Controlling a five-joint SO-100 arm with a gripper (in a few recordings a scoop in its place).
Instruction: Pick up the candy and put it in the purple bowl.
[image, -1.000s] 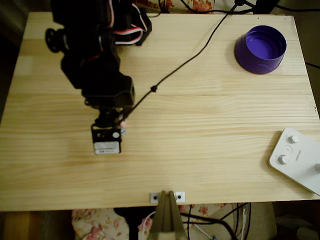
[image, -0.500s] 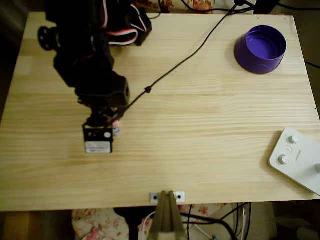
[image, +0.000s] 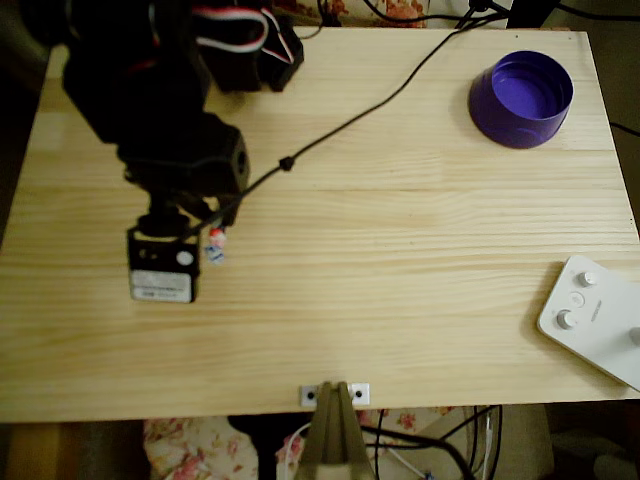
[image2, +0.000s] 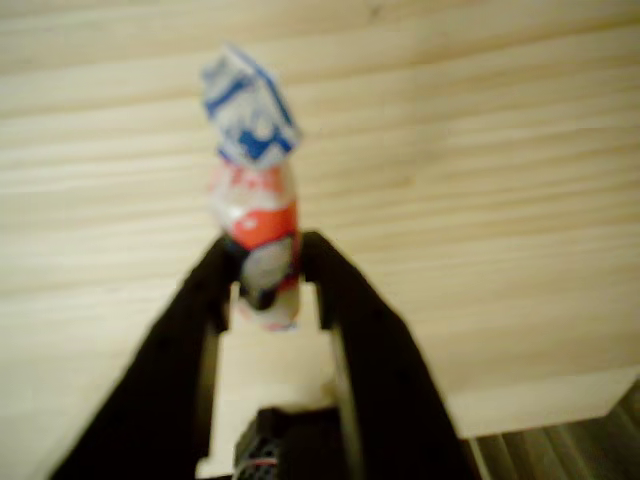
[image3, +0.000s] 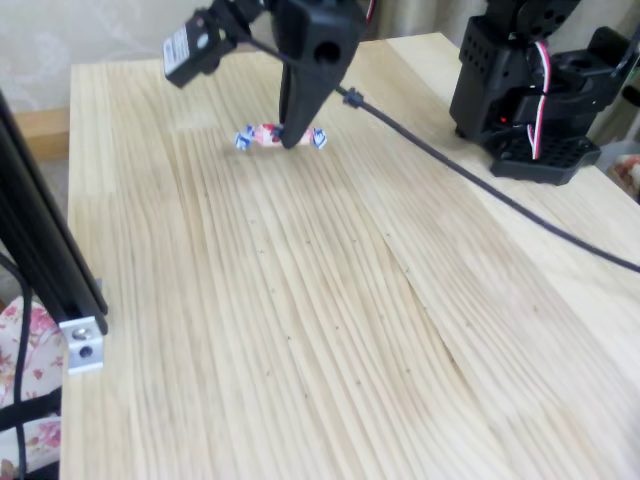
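over on the left of the overhead view, the black claw (image: 205, 240) hung above the wooden surface (image: 400, 300), and there was the candy (image: 215, 246) poking out right at its tip. the wrist view showed it best: the claw (image2: 265, 275) was pinching the candy (image2: 255, 215) across its middle, one twisted blue-and-white end sticking out past the fingers (image2: 335, 290). in the fixed view the candy (image3: 278, 136) sat crosswise in the claw (image3: 292, 135), low over the surface; whether it touched the wood, hard to tell. far off to the right in the overhead view, well apart, stood the purple bowl (image: 521, 98), nothing showing inside it.
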